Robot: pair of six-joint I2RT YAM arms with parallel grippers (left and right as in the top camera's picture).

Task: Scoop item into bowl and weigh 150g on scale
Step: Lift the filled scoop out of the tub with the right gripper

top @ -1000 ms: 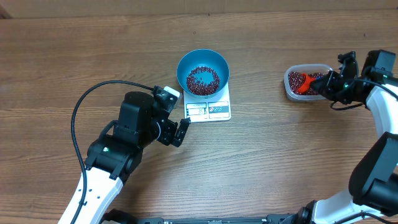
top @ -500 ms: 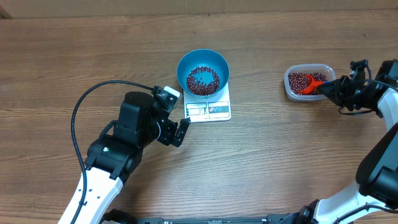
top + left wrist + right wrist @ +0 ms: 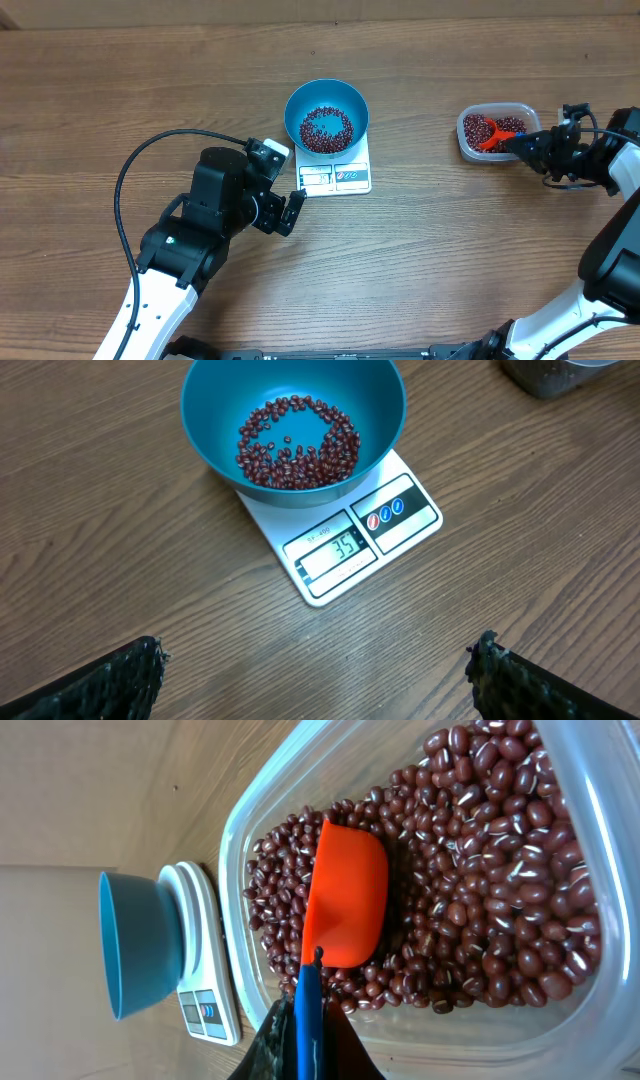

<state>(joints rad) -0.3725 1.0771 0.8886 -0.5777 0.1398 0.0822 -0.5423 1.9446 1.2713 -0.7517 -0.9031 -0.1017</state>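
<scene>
Red scoop point(image 3: 345, 900) has slid back through beans point(image 3: 480, 870).

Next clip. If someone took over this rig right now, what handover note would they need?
Left gripper: open, empty, hovering near the scale.
Right gripper: shut on the handle of the red scoop, which sits among the beans in the clear tub.
Bowl: on the scale, holding a shallow layer of beans. The display appears to read 35.
Done: some beans are in the bowl.
Left: scoop more until the scale shows 150.
</scene>
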